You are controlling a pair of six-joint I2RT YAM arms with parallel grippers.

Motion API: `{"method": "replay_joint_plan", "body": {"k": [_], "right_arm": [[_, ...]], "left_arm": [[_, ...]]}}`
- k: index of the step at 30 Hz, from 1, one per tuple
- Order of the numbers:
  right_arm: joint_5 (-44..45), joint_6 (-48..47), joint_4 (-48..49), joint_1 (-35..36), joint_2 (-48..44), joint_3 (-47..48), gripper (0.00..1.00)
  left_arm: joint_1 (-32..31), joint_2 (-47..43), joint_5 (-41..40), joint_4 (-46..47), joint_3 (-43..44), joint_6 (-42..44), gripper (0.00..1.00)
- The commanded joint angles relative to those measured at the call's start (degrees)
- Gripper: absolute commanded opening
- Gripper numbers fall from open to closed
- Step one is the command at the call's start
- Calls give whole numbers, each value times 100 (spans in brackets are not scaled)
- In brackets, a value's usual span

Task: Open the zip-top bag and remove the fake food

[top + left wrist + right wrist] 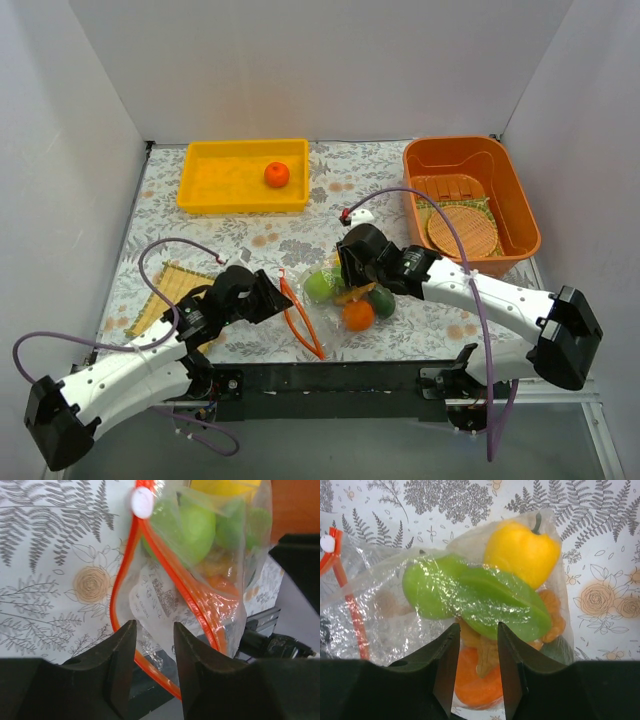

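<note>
The clear zip-top bag (335, 300) lies on the flowered cloth near the front edge, its orange-red zip strip (300, 318) spread in an open loop at its left end. Inside are a bright green ball (319, 286), an orange ball (358, 315), a dark green piece (381, 301) and a yellow piece (522, 550). A tan lumpy piece (487, 657) shows through the film. My left gripper (154, 627) is open, its jaws above and to the left of the bag's mouth film and zip strip (150, 670). My right gripper (478, 629) is open, low over the food-filled end.
A yellow tray (215, 190) at the back holds one orange ball (276, 174). An orange bin (515, 215) at the back right holds a round woven disc (462, 230) and wooden slats (450, 187). A straw mat (165, 290) lies under my left arm. A black rail (330, 378) runs along the front.
</note>
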Motion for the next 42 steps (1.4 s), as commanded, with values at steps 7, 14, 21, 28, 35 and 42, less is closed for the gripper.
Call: {"method": "replay_joint_plan", "body": {"k": [7,14,21,28,35,42], "right_arm": [[-62,-195,212,-298,495,567,43],[-88,-326,230,-439,873,593,43],[-272,-379,256,-439,1111,576,42],[-175,-432,212,-518,1050,786,42],[-299,-441,1,-755,1391,1620,41],[-729,-257,-60,-870,2244,1964,41]], "left_arm": [[-1038,1388,-957,1367,233,-888,48],[-1064,1925,-1547,2439,251,-1012,58],[-1064,2882,-2100,2809,584,-916,68],[-1064,3033,-2575,2748,717,-845,69],[-1064,2998,-2672,2862,576,-626,60],[-1064,3138,-2637,3099,681,-441,65]]}}
